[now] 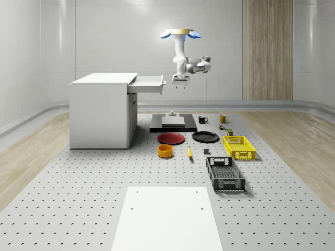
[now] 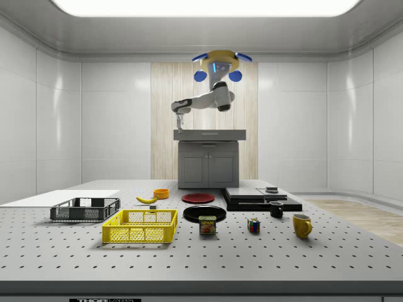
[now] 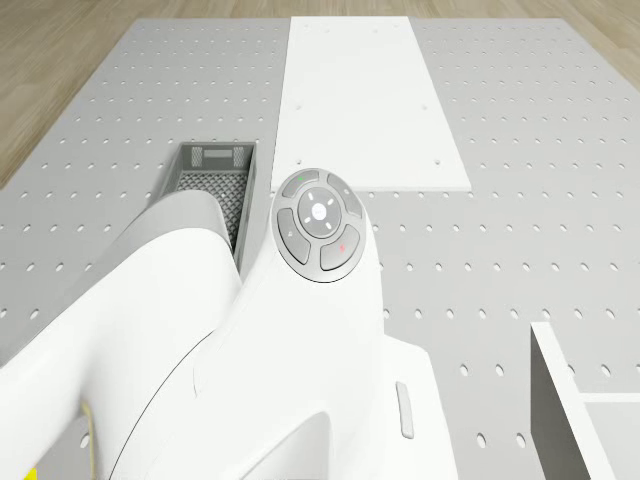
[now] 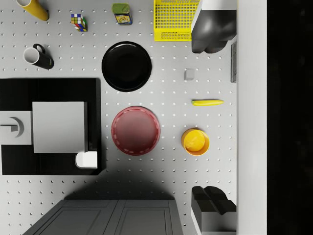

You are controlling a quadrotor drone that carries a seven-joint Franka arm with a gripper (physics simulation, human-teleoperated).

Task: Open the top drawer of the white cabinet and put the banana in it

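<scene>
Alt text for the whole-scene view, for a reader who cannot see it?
A drone hovers beside the white cabinet, whose top drawer is pulled open, its arm's end effector hanging by the drawer front. On the table below lie a banana, plates, a bowl, mugs and crates.

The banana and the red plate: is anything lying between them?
No. In the wrist view, only bare pegboard separates the banana and the red plate.
</scene>
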